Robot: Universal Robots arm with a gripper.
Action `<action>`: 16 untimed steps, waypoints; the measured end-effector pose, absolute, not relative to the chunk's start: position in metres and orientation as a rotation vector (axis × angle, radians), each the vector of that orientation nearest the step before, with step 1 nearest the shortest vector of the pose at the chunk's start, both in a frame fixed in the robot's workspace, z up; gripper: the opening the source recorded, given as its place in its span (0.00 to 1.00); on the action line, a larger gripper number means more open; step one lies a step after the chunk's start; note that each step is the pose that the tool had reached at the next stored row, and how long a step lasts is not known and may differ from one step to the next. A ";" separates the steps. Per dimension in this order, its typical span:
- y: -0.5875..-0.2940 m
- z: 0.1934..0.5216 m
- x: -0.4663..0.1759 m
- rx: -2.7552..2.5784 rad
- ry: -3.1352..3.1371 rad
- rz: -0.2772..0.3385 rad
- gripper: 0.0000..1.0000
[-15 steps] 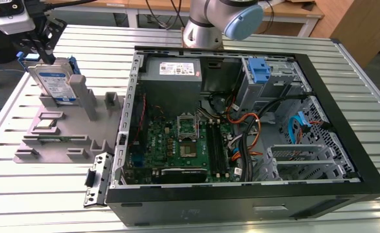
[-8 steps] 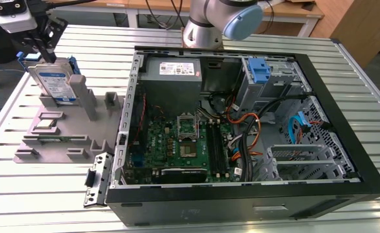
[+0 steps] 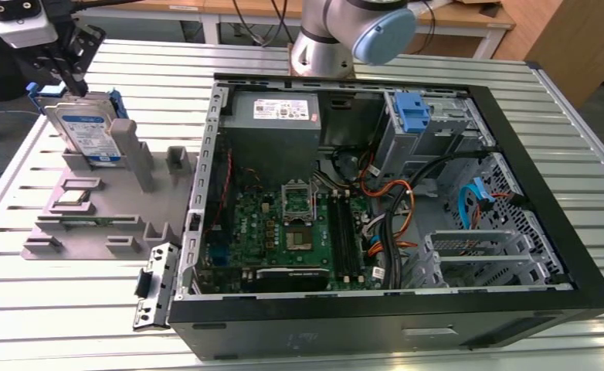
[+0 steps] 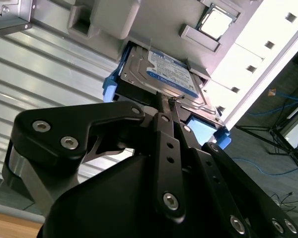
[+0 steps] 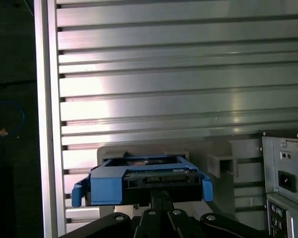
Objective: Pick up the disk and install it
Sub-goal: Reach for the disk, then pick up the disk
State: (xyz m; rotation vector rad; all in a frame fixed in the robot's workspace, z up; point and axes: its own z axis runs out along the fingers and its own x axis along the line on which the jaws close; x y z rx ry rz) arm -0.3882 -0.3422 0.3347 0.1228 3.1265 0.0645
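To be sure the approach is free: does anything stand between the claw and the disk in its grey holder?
Nothing visible does. The claw sits right at the upper edge of the disk, which stands upright in the grey holder; both wrist views show no object between them.

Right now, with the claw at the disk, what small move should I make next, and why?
Probably a short, slow lift along the disk's own tilt, though check the grip first, since I cannot tell whether it is made. The claw sits at the middle of the top edge of the disk, which stands leaning in its slot in the grey holder, so a sideways pull might jam it.
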 end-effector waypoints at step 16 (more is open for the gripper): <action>-0.342 0.333 -0.394 0.123 3.127 0.064 0.10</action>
